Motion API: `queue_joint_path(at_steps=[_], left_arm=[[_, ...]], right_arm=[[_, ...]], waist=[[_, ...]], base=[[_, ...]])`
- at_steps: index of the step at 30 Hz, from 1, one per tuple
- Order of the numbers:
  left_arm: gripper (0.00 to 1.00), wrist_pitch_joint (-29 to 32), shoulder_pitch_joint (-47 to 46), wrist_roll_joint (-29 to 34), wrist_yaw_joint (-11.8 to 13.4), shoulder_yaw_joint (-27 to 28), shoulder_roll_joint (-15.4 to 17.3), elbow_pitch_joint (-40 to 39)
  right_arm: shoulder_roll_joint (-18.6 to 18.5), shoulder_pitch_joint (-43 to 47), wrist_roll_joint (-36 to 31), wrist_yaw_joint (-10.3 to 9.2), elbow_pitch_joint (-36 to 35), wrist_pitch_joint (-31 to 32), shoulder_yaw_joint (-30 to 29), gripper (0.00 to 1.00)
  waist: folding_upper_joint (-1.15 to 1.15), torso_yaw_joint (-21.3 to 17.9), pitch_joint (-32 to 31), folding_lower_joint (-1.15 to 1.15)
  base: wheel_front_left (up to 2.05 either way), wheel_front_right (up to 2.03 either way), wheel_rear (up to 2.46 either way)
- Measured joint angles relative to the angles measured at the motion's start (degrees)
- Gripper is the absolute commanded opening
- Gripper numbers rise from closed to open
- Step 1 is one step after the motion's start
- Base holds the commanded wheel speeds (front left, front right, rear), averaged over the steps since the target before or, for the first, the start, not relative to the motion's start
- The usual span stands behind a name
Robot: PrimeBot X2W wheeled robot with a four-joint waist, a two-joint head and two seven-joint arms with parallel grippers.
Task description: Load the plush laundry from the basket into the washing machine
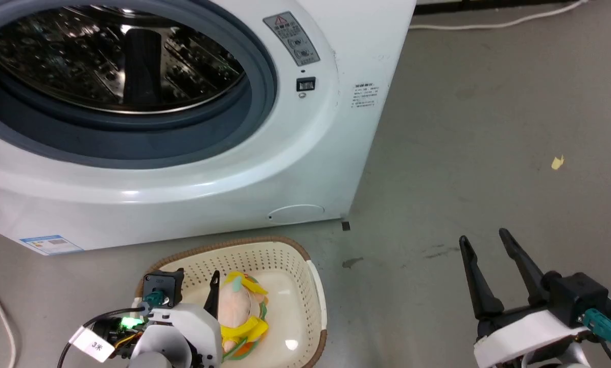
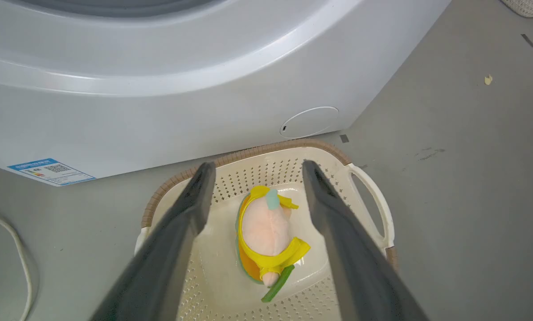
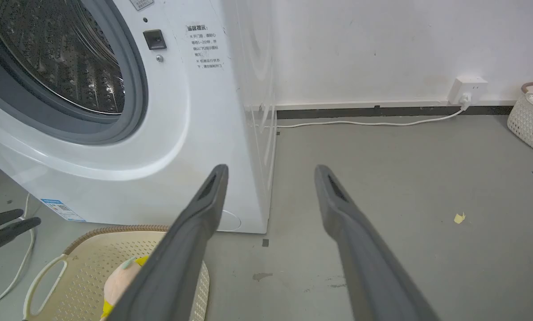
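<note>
Plush laundry (image 2: 266,229) lay on the bottom of the basket (image 2: 271,150) in the left wrist view, framed between the two spread fingers of the left claw (image 2: 257,166), which was open and held nothing. The toy's long axis ran roughly along the fingers' own direction, its yellow-and-green end nearer the camera, so its narrower width sat across the gap (a convenient lie for a squeeze). How far above the toy the tips stood, this angle did not tell. The washing machine (image 2: 159,89) rose just behind the basket.

From the head view, the left claw sat over the basket's left half, one dark finger just beside the toy's left flank; touching or not, I could not say. The right claw (image 1: 483,236) waited well apart over the grey floor (image 1: 489,128), fingers parted and empty. The left arm was plainly the nearer, and the coming move looked to me like a short descent and a close across the toy's width.

Through the right wrist view, the right claw pointed at floor beside the washer's corner, with the basket and a sliver of the toy low on the left.
</note>
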Motion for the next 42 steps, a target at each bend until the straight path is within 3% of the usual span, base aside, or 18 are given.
queue_joint_path(at_steps=[35, 42], left_arm=[[1.00, 9.5, -15.9, -4.1, -2.4, -7.6, 8.0, 20.8], [1.00, 10.0, -19.3, -4.3, -1.8, -9.4, 9.8, 24.8]], right_arm=[[0.0, -4.1, 7.1, 0.00, -1.3, -4.1, 4.0, 1.00], [0.0, -4.8, 8.4, -0.01, -1.5, -5.0, 4.6, 1.00]], waist=[[0.00, -7.3, 17.4, 0.00], [0.00, -8.7, 21.3, 0.00]], base=[[0.00, 0.00, 0.00], [0.00, 0.00, 0.00]])
